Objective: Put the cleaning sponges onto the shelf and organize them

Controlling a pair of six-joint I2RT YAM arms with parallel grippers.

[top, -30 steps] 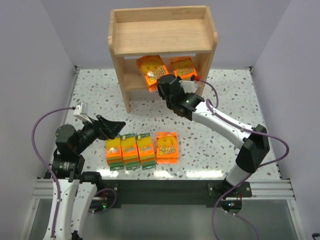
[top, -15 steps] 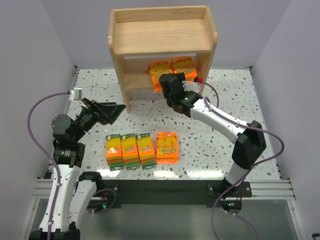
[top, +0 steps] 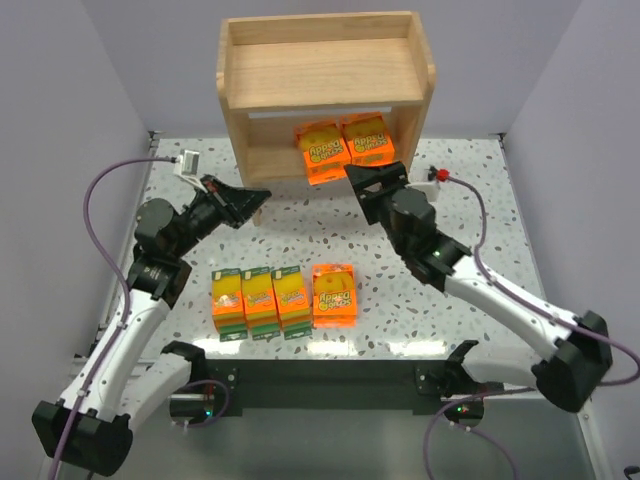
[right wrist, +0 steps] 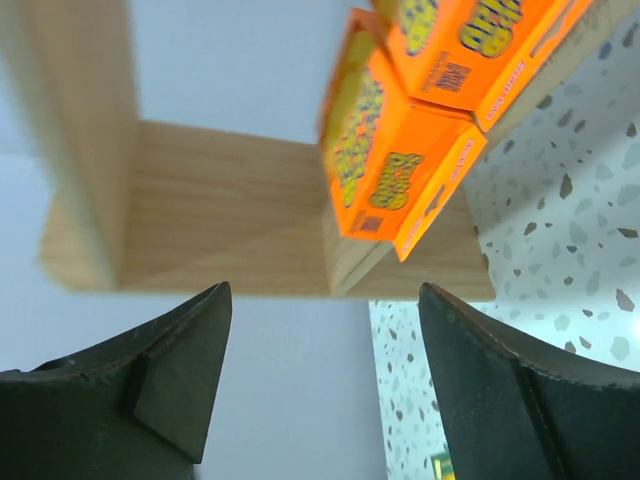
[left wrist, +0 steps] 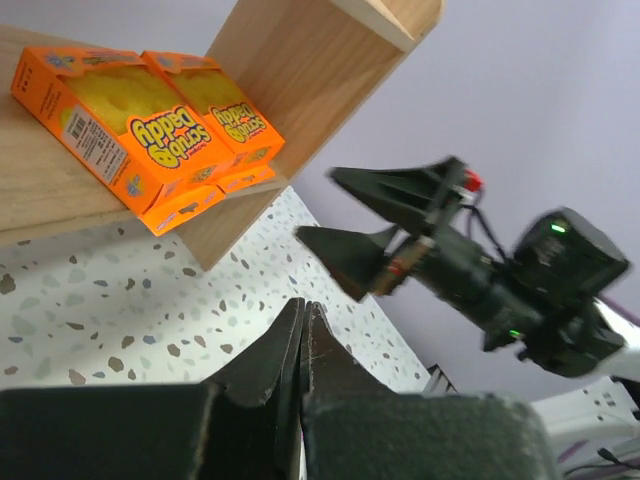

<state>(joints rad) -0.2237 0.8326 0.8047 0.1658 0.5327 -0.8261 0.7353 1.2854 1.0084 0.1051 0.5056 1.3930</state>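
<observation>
Sponge packs, six: shelved pair (top: 323, 152) on lower tier of shelf (top: 325, 70), 12 o'clock; row of four (top: 290, 298) on table (top: 300, 225), 6 o'clock. Judged light, squashy, with slick sleeves; take across the short sides. The left gripper (top: 252, 198) was closed and empty; the right gripper (top: 372, 178) was spread wide and empty.

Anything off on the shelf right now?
Yes. The two orange packs on the lower tier of the shelf overhang its front edge, the left one farther out. The four packs on the table sit in a tidy row.
</observation>
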